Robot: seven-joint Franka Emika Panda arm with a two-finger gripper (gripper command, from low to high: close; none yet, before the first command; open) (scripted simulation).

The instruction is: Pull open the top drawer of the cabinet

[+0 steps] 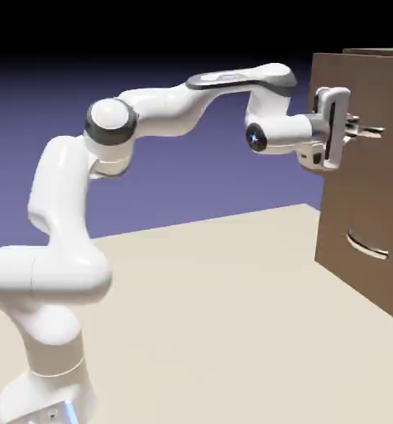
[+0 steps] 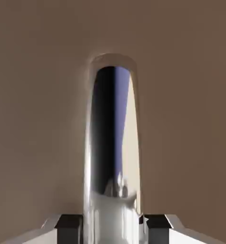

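The cabinet [image 1: 365,199] is a tall brown wood-look box at the exterior view's right. Its top drawer [image 1: 380,87] has a thin silver handle [image 1: 375,131], and my gripper [image 1: 357,130] is shut on that handle, the white arm reaching level from the left. In the hand view the shiny handle [image 2: 113,138] runs up the middle, large, between my two dark fingertips [image 2: 69,228], which press against its sides. My gripper [image 2: 113,229] sits at the bottom edge, and brown drawer front [image 2: 34,95] fills the rest. The drawer front stands a little out from the cabinet.
The lower drawer has its own curved silver handle [image 1: 367,246] below my hand. The beige table [image 1: 216,315] spreads between the robot's base and the cabinet's foot.
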